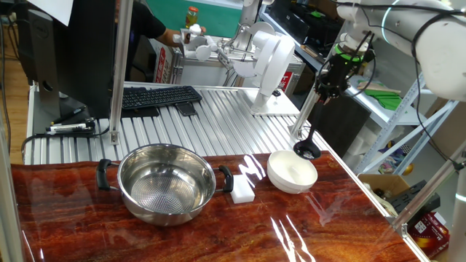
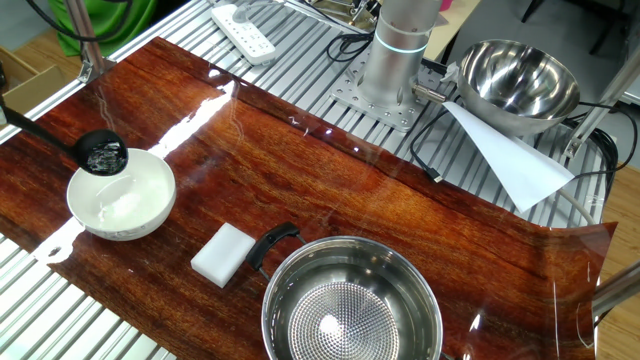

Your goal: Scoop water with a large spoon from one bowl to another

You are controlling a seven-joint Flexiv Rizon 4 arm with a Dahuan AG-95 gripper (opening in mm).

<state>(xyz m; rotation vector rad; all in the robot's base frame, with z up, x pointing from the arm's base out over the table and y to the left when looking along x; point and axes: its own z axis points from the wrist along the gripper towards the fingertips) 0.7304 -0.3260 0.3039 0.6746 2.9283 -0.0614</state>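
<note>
- Black ladle (image 1: 309, 138) gripped near the top of its long thin handle by the claw (image 1: 329, 86), jaws narrow and closed on the shaft; handle slanting down from there to the cup.
- Ladle cup poised above the far rim of the small white bowl (image 1: 293, 172); in the other fixed view, cup (image 2: 102, 154) over the bowl's upper left edge, glints inside it, touching the rim or not impossible to tell.
- White bowl (image 2: 122, 203) on the glossy red-brown wooden tabletop (image 2: 330, 190), close to the edge where wood meets ribbed metal.
- Steel bowl (image 1: 167, 183) with two black side handles and a dotted bottom on the same tabletop, well apart from the ladle.
- White rectangular block (image 1: 242, 188) lying flat between the two bowls, just beside the steel bowl's near handle.
- Second, plain steel bowl (image 2: 518, 83) resting off the wood on the ribbed metal, near the arm's base (image 2: 392, 60), a white sheet of paper (image 2: 508, 158) partly under it.
- Black keyboard (image 1: 159, 97) farther back on the ribbed metal.
</note>
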